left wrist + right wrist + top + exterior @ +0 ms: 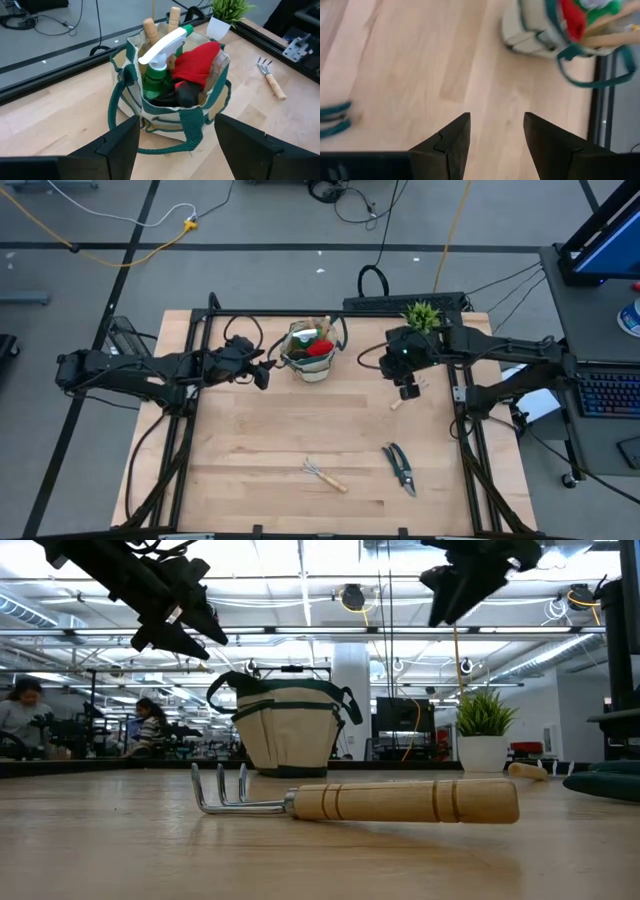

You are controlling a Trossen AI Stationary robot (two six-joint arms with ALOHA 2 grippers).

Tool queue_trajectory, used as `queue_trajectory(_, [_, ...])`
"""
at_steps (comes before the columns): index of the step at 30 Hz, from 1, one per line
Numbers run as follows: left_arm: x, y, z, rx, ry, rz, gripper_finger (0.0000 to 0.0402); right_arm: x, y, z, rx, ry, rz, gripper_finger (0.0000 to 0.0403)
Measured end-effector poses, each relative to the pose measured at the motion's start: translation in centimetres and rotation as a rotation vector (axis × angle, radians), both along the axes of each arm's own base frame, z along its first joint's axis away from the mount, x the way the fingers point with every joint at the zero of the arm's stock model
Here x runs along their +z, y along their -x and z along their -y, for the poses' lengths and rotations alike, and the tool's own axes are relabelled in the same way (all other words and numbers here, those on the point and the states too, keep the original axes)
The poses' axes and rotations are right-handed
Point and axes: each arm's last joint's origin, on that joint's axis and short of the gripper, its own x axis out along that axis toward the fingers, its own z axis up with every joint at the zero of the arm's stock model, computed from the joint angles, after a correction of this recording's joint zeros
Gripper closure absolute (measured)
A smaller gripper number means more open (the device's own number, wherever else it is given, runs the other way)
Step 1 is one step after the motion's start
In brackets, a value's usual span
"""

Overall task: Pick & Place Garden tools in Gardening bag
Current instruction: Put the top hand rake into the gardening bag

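Bag (309, 352) sat at the surface's (260, 450) far edge, already holding bottle (161, 55), glove (199, 64) and two wooden handles. Rake (324, 474) and shears (401, 468) lay near the front. Left claw (262, 373) released, just beside bag; right claw (408, 391) released, empty, above the surface. Rake looked light and stiff: grab mid-handle. Shears' blades likely slippery: take the dark handles.

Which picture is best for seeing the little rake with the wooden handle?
The low view: the rake lies right in front, showing its prongs and grooved handle. The high view shows it tiny near the table's front edge. The left wrist view catches another one, to the right of the bag. The right wrist view doesn't show it.
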Motion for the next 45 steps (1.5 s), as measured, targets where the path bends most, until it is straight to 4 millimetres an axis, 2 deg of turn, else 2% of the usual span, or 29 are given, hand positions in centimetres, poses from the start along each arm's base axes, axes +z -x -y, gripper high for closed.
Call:
queue_trajectory(11, [0.0, -0.1, 0.5, -0.014, 0.018, 0.016, 0.0137, -3.2, 1.5, -1.5, 0.134, 0.026, -0.138, 0.0225])
queue_trajectory(18, [0.0, -0.1, 0.6, -0.015, 0.019, 0.017, 0.0137, -6.6, 2.5, -2.2, 0.207, 0.030, -0.255, 0.0225])
queue_trajectory(30, [0.0, -0.1, 0.6, -0.015, 0.019, 0.018, 0.0137, -12.1, 4.6, -2.4, 0.266, 0.026, -0.439, 0.0225])
queue_trajectory(45, [0.0, -0.1, 0.6, -0.013, 0.022, 0.019, 0.0137, -15.1, 4.9, -2.3, 0.288, 0.074, -0.403, 0.0225])
